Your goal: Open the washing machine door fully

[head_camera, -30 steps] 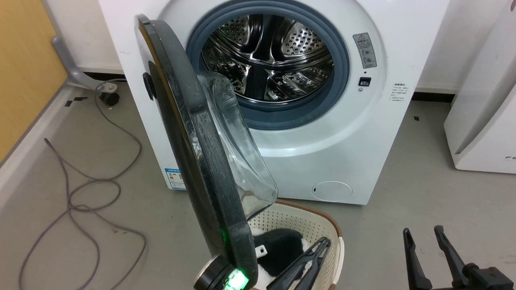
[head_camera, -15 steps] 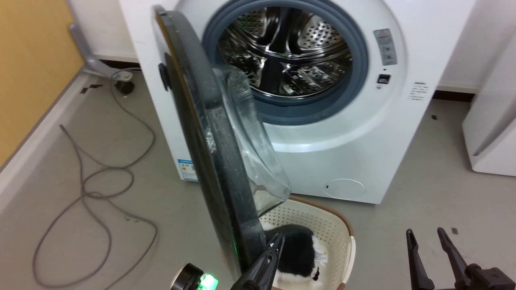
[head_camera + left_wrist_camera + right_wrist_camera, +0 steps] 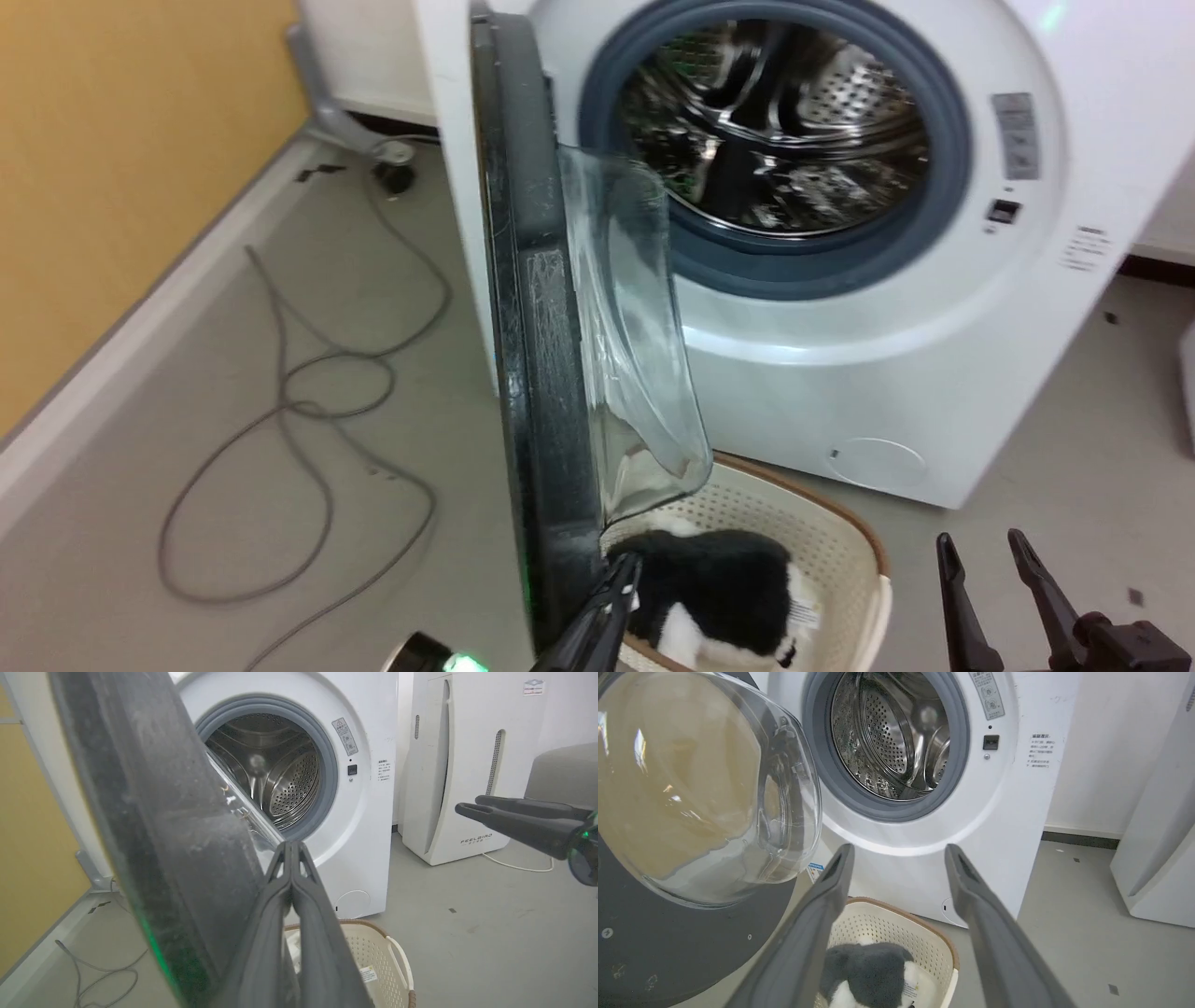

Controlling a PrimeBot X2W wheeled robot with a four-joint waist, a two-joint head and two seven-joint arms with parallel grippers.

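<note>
Well under way, though not finished. Unlatched and swung out on the left-side hinge: the washing machine door [image 3: 537, 373], standing about square to the front of the washing machine [image 3: 840, 373], edge-on from the head, with its glass bowl [image 3: 644, 355] clear of the grey ring and the steel drum [image 3: 775, 121] laid bare. Lying against the door's inner face by the low near rim, as far as can be told: the left end effector [image 3: 624, 565], fingers closed together on nothing. Hovering at the near right, well apart from the door: the right end effector [image 3: 978, 546], fingers spread and empty. Left to do, by the look of it: push the door on round to the left until the hinge stops. Worth minding the basket [image 3: 840, 527] with the plush toy [image 3: 728, 579] just under the bowl.
</note>
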